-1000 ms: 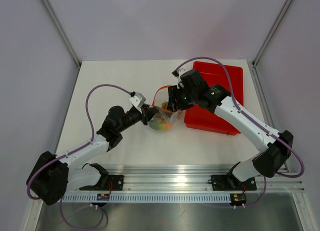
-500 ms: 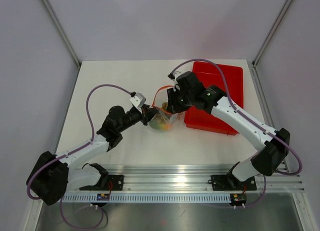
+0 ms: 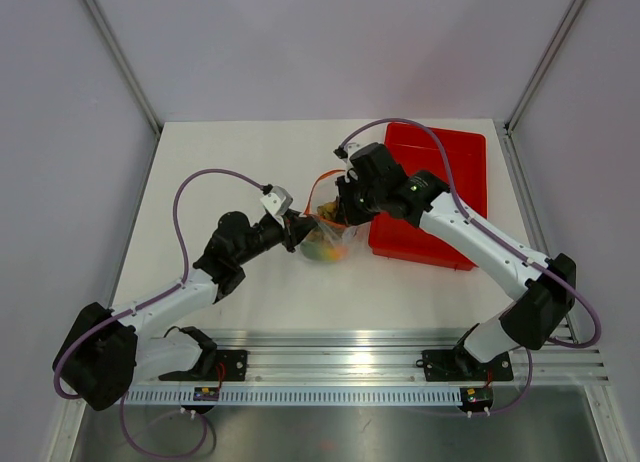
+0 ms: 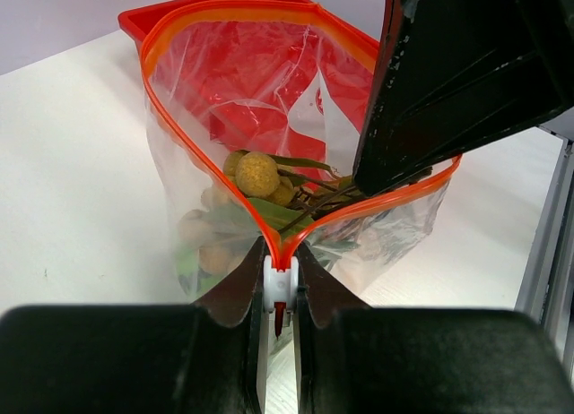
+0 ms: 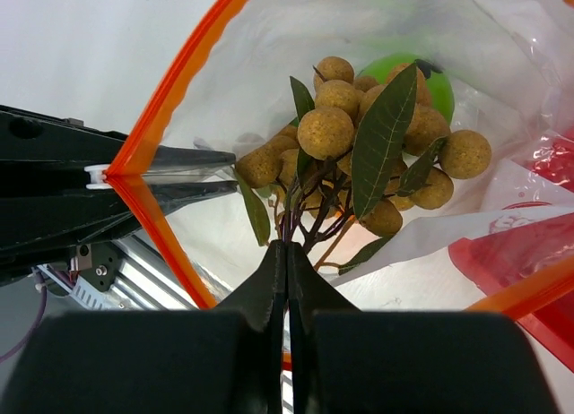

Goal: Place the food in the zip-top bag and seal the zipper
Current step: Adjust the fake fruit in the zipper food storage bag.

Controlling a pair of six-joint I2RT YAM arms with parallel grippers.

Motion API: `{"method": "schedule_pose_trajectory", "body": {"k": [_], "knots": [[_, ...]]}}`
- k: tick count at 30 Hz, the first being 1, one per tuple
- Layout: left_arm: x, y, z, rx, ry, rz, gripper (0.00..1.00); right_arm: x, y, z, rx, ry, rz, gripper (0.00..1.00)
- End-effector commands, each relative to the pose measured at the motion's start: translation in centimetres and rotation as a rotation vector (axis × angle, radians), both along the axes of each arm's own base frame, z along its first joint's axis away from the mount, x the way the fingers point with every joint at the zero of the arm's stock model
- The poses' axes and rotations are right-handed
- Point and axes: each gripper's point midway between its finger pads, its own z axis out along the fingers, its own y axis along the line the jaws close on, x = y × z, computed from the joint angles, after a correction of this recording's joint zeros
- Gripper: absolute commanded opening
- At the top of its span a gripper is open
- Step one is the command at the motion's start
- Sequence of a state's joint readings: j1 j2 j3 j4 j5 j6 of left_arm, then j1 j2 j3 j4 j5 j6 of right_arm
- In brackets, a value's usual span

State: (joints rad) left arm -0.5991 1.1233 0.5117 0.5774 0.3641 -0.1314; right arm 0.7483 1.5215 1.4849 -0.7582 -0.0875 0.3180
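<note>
Zip-top bag (image 3: pixel 326 238) mouth open on white table (image 3: pixel 240 162), red tray (image 3: pixel 445 172) beside it, pale walls (image 3: pixel 300 42) around. Left gripper (image 4: pixel 280 269) pinches zipper (image 4: pixel 235 8) end; right gripper (image 5: pixel 287 257) clamped on tan-ball bunch (image 5: pixel 359 136) stem.

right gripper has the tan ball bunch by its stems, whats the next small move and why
Probably lower the leafy bunch of tan-brown balls deeper into the clear crinkly plastic bag. The right gripper is shut on its stems at the mouth, where they sit inside the open orange-red zipper strip and would block sealing; the left gripper pinches the strip's white end piece.
</note>
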Motion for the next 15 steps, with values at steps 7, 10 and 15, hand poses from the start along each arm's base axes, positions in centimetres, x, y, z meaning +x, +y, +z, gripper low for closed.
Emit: {"method": "schedule_pose_trajectory", "body": {"k": [7,10,15], "knots": [[-0.4,-0.2,2.4,-0.038,-0.094,-0.034,0.0,1.6,2.6,2.5,0.265,0.089,0.008,0.0],[-0.5,-0.2,2.5,-0.038,-0.099,-0.04,0.0,3.0,1.9,2.0,0.329,0.145,-0.03,0.0],[-0.6,-0.2,2.6,-0.041,-0.099,-0.046,0.0,4.5,0.7,-0.7,0.277,0.2,-0.114,0.0]]}}
